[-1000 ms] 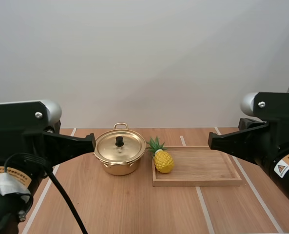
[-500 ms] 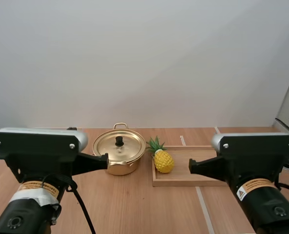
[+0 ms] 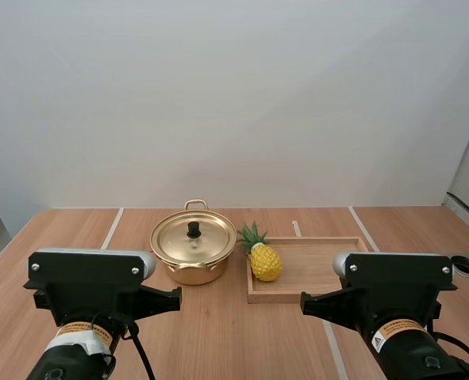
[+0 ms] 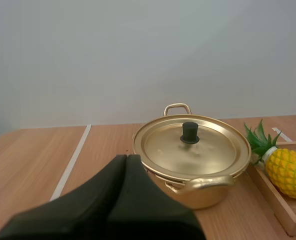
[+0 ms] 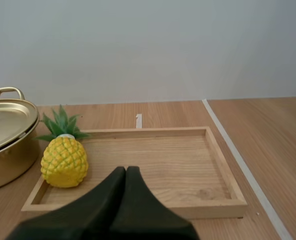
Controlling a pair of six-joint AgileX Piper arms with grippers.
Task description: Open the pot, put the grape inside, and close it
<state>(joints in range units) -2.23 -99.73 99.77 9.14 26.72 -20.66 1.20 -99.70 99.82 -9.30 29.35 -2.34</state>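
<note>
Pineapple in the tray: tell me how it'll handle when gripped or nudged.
The pineapple looks like a moulded toy, so it is probably stiff and light. Its rounded, bumpy body should offer some grip. Lying on its side in the wooden tray, it could roll if pushed.

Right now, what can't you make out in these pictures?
Inside of the pot: hidden by the lid, all views.
Most of the pot, right wrist view: cut off by the frame edge.
Most of the tray, left wrist view: cut off by the frame edge.
Part of the tray's near rim, right wrist view: behind the shut right gripper.
</note>
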